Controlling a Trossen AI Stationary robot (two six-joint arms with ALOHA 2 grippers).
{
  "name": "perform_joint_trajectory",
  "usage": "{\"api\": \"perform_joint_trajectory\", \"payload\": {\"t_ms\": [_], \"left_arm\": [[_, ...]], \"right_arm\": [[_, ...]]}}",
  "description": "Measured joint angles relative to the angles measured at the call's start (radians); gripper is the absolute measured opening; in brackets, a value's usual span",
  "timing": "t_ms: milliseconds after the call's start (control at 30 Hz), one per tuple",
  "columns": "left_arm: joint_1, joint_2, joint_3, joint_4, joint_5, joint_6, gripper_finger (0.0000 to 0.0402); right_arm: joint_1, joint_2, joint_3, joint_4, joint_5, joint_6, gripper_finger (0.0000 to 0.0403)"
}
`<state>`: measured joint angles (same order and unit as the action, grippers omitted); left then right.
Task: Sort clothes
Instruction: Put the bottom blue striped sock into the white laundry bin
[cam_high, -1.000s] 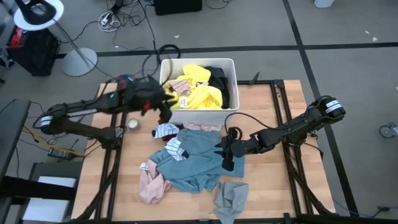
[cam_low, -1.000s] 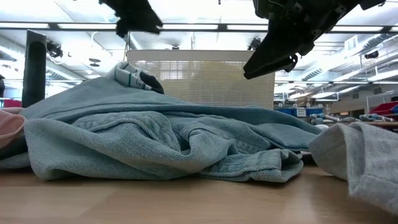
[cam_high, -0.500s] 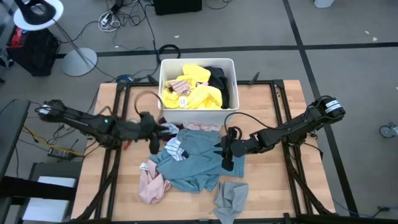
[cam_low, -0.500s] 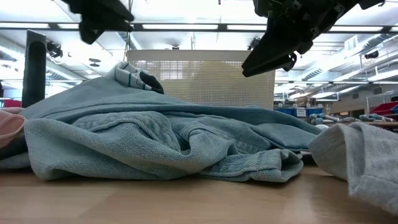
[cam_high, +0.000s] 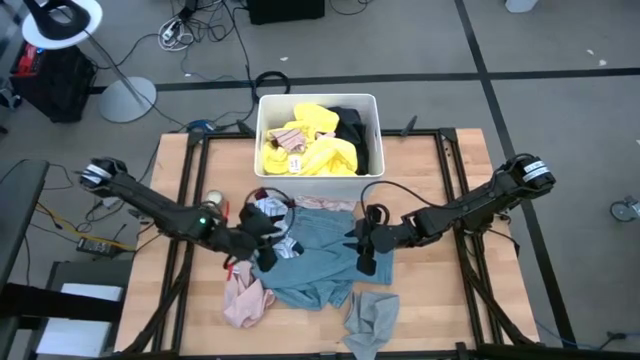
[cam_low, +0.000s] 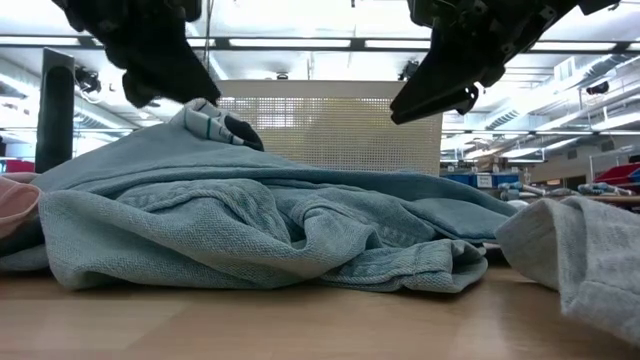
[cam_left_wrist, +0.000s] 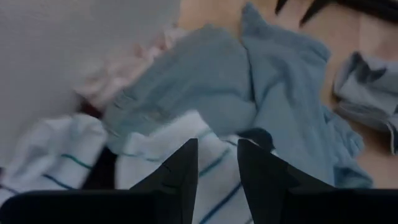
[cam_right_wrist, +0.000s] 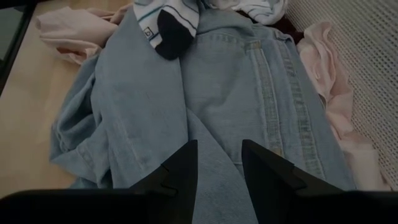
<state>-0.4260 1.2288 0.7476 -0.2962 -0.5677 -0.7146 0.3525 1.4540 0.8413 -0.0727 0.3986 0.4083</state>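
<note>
Now | white bin (cam_high: 262, 135): yellow garment (cam_high: 325, 155), seemingly black too | left hand (cam_high: 262, 237), right hand (cam_high: 365, 245): narrowly parted, empty

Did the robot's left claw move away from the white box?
Yes. The left gripper has come from the white bin's left front corner toward the table's near edge, now over the striped white garment.

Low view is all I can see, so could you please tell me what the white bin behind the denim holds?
Observer: From above, the bin holds a yellow garment and a black garment.
Operator: Thank you. What lies under the left gripper?
Observer: Its wrist camera shows it open over a white striped garment.
Operator: And the right gripper?
Observer: Its wrist camera shows it open above the denim jacket, holding nothing.
</note>
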Motion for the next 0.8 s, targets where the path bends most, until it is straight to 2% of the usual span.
{"api": "perform_joint_trajectory", "payload": {"t_ms": [200,267,400,600,700,800], "left_arm": [[0.000,0.114,0.000,0.005,0.054,-0.081,0.0112],[0.000,0.133,0.000,0.000,0.053,-0.105,0.0090],[0.000,0.131,0.007,-0.001,0.053,-0.105,0.0014],[0.000,0.082,0.092,-0.060,0.049,-0.040,0.0003],[0.000,0.069,0.178,-0.118,0.030,0.021,0.0002],[0.008,0.059,0.278,-0.248,-0.017,0.088,0.0001]], "right_arm": [[0.001,0.000,0.000,0.008,0.000,0.002,0.0126],[0.001,0.000,0.000,0.012,0.000,0.002,0.0126],[0.002,0.000,0.000,0.012,0.000,0.007,0.0126],[0.001,0.000,0.000,0.012,0.000,0.007,0.0126],[0.002,0.000,0.000,0.009,0.000,0.007,0.0126],[0.002,0.000,0.000,0.012,0.000,0.007,0.0126]]}}
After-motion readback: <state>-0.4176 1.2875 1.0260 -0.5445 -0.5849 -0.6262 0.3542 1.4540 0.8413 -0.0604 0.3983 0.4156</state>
